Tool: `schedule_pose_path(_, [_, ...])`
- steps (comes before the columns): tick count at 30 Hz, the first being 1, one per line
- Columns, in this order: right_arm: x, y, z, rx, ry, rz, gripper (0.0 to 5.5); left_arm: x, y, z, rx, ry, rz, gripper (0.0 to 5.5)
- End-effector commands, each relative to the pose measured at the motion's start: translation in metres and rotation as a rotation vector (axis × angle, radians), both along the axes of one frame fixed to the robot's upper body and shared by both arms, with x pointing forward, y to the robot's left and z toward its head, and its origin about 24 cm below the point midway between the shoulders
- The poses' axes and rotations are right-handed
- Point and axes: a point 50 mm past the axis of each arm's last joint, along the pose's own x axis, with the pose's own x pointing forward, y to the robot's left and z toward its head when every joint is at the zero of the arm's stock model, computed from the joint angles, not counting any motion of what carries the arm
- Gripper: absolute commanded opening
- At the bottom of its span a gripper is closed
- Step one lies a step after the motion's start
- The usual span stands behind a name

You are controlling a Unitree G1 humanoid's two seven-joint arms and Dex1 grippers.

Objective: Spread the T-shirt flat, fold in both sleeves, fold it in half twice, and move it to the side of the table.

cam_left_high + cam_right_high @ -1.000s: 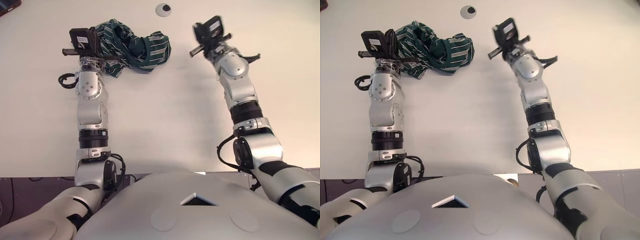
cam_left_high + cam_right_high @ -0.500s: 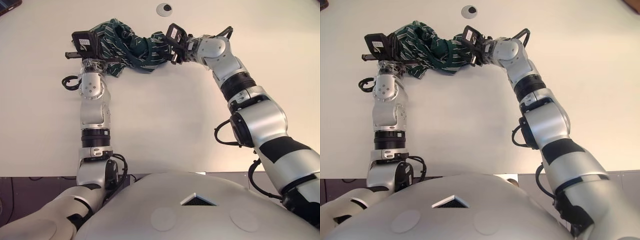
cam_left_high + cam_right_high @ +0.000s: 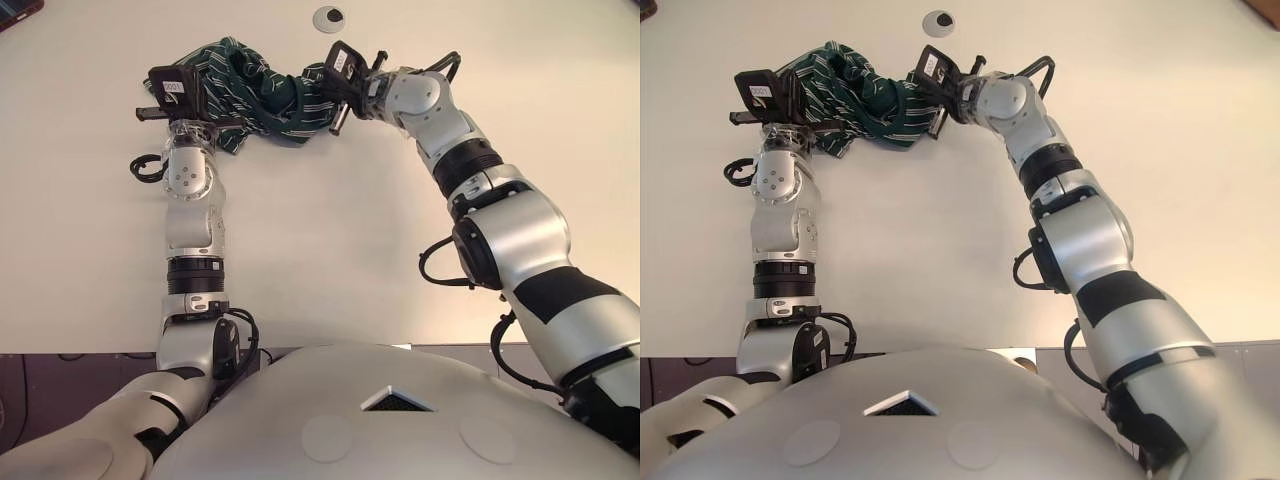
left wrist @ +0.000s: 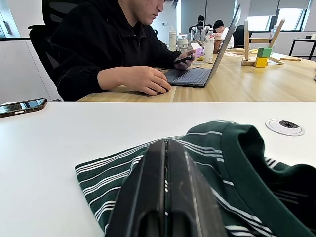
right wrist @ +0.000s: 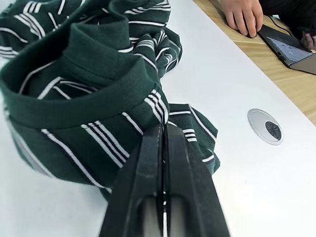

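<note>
Dark green cotton-type fabric with thin white stripes forms the T-shirt (image 3: pixel 265 95). It lies crumpled in a loose heap at the far part of the white table (image 3: pixel 330 250). It is not spread flat. Folds and a ribbed band stand up from the heap, and one striped edge lies flat on the table surface on the left-hand side.

The left gripper (image 4: pixel 166 145) is at the left end of the heap. Its fingers (image 4: pixel 148 197) are pressed together, with the tips on the striped edge. The cloth is not pinched between them. The left forearm runs straight away from the robot toward the garment.

The right gripper (image 5: pixel 162 129) is at the right end of the heap. Its fingers (image 5: pixel 143 187) are also pressed together, and the tips close on a striped fold just below the ribbed band. The right arm reaches across from the right side, with the wrist bent toward the shirt. The T-shirt lies between the two grippers, touching both.

A round cable grommet (image 3: pixel 327 17) is set in the tabletop beyond the shirt, near it but apart. A dark phone (image 4: pixel 22 106) lies at the far left edge of the table, well apart from the garment.
</note>
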Motion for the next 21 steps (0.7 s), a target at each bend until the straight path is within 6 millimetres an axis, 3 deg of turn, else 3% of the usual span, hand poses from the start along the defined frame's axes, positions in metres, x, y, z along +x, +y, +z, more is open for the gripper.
schedule_pose_path(1, [-0.001,0.004,0.001,0.035,-0.028,-0.004,0.02,0.003,0.001,0.002,0.023,-0.006,-0.003,0.0])
schedule_pose_path(4, [0.01,0.001,0.034,0.182,-0.162,-0.042,0.02,0.001,0.004,0.005,0.06,-0.015,-0.012,0.0])
schedule_pose_path(7, [0.015,-0.011,0.079,0.312,-0.316,-0.008,0.02,0.002,0.012,0.018,0.134,-0.055,-0.068,0.0])
schedule_pose_path(10, [0.01,-0.02,0.108,0.329,-0.415,0.052,0.02,0.003,0.021,0.034,0.189,-0.094,-0.141,0.0])
schedule_pose_path(13, [-0.001,-0.025,0.137,0.319,-0.509,0.141,0.02,0.01,0.023,0.061,0.296,-0.116,-0.333,0.0])
schedule_pose_path(17, [-0.019,-0.029,0.161,0.306,-0.583,0.246,0.02,0.019,0.019,0.08,0.429,-0.043,-0.605,0.0])
schedule_pose_path(21, [-0.032,-0.034,0.17,0.282,-0.589,0.329,0.0,0.028,0.013,0.081,0.432,0.08,-0.83,0.19])
